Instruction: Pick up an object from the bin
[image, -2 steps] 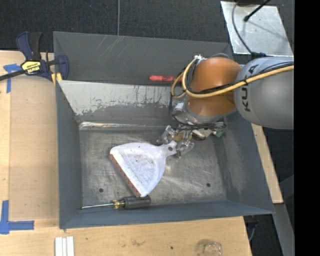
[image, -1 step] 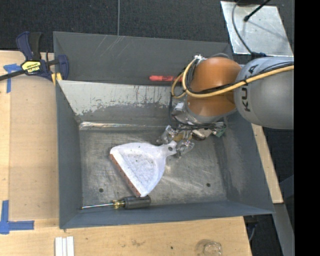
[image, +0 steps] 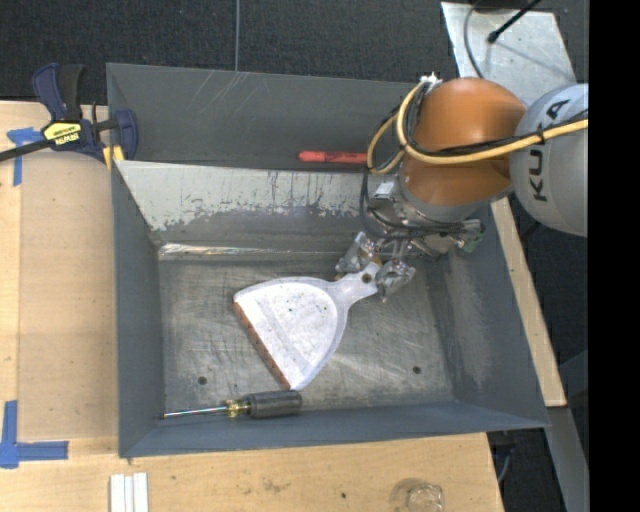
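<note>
Grey metal walls slope down to the scuffed floor of the bin (image: 140, 300), and we find few things in it. Near the middle of the frame a white dustpan (image: 290, 330) lies flat on the floor. It is small and fan-shaped, with its broad edge, trimmed in brown, turned toward the lower left and its short handle (image: 352, 287) pointing to the upper right. The claw (image: 383, 268) hangs right over the tip of that handle, at or very near touching it. From this angle we cannot tell whether the claw is released or clenched, nor whether the handle truly sits within it. Above the claw, in the upper right of the frame, is the arm's rounded orange cover (image: 465, 140), with a yellow cable (image: 480, 150) looped around it. Along the lower edge of the floor, just below the dustpan and apart from it, a screwdriver (image: 270, 404) with a black grip lies lengthwise, its thin shaft pointing left. High on the back wall, in the upper middle of the frame, rests a slim red thing (image: 333, 156), perhaps a marker, well apart from the claw.
</note>
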